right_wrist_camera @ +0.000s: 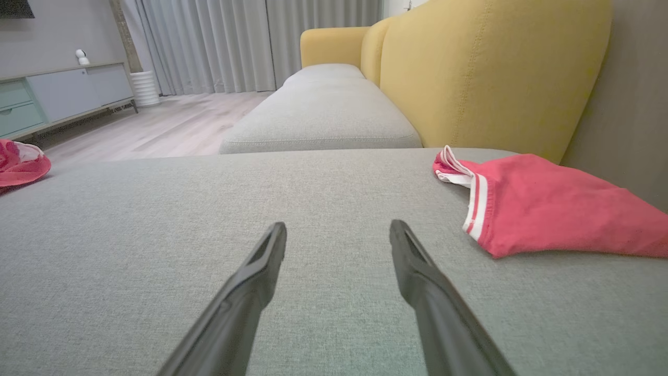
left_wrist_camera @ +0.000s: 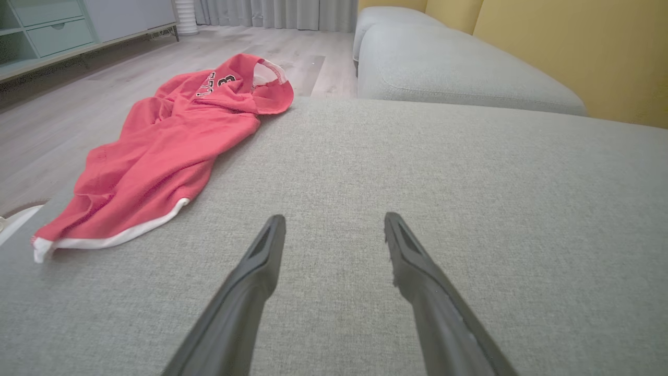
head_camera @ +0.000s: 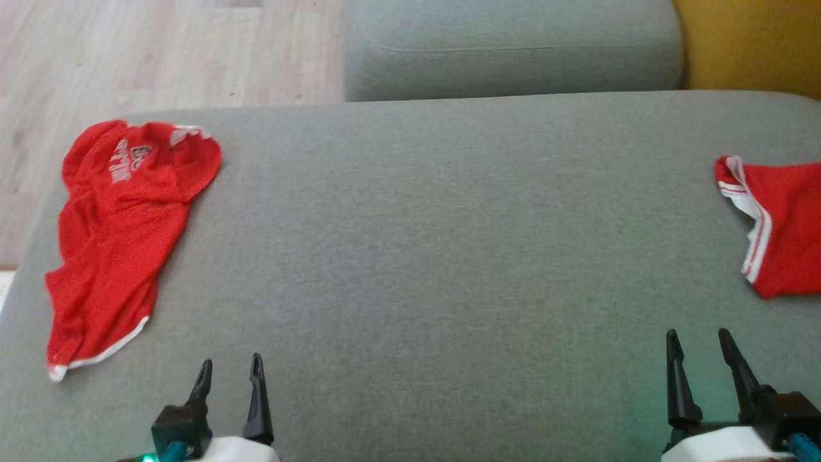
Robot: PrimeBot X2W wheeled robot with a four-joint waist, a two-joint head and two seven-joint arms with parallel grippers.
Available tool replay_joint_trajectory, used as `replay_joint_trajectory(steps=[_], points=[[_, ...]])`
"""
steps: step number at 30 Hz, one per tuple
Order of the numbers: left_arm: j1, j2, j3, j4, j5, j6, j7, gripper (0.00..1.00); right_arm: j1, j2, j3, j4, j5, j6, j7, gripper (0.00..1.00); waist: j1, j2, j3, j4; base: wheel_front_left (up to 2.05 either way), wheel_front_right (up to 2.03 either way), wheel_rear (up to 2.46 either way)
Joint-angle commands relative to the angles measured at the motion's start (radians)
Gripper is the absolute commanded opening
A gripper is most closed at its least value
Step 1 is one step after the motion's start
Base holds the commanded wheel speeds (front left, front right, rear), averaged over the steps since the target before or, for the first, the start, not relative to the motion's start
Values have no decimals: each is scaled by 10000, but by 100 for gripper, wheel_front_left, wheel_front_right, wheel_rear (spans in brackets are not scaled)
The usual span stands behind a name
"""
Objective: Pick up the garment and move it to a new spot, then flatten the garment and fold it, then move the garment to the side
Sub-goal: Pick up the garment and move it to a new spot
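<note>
2 red garments lie on the grey sofa cushion [head_camera: 449, 256]. A crumpled jersey [head_camera: 122, 237] sits at the left of the frame near the cushion's edge, and a white-trimmed red garment [head_camera: 782, 224] at the right edge. The left gripper [head_camera: 231, 359] and right gripper [head_camera: 698, 332] sit low in frame, fingers apart and empty. The jersey looks untouched, so lifting, flattening, folding and setting aside all seem to remain. Beyond are a second seat [head_camera: 513, 51], a yellow backrest [head_camera: 750, 38] and a pale wood floor [head_camera: 160, 51].

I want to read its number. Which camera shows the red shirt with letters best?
Left wrist view: the shirt lies whole and close, number facing up. Head view has it whole but blurrier; right wrist view catches a corner.
</note>
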Motion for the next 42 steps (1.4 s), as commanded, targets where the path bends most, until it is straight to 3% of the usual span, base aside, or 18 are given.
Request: replay_joint_trajectory(steps=[1,5,12,17,23,29,34,42], points=[[-527,-29,272,-404,-66,-28,-122,100,-129,-87,262,-344,81,-7,-134,100,1,0,39,302,0,0,0],[-608,-29,144,-517,-170,4,-122,100,-59,-87,345,-351,143,-7,-134,100,1,0,47,916,0,0,0],[-382,-29,22,-672,-432,198,-122,100,-72,-86,891,-314,223,-7,-135,100,1,0,11,2746,0,0,0],[-82,-29,292,-824,-508,284,-122,100,-261,-86,1311,-267,165,-7,-135,100,1,0,39,3390,0,0,0],[-427,-29,605,-1207,-787,286,-122,100,-447,-86,1288,-375,20,-7,-135,100,1,0,565,3397,0,0,0],[-2274,-7,1185,-1129,-1328,-76,-122,100,-1085,-310,976,-720,-451,-7,-135,100,1,0,2316,3013,0,0,0],[-5243,375,1632,646,-1765,-503,127,100,-1759,-1203,829,-1058,-567,-7,-130,100,1,0,4069,2760,0,0,0],[-8507,782,1626,4464,-2194,-778,1910,100,-2061,-2106,648,-1836,-443,-7,233,100,1,0,5258,2535,0,0,0]])
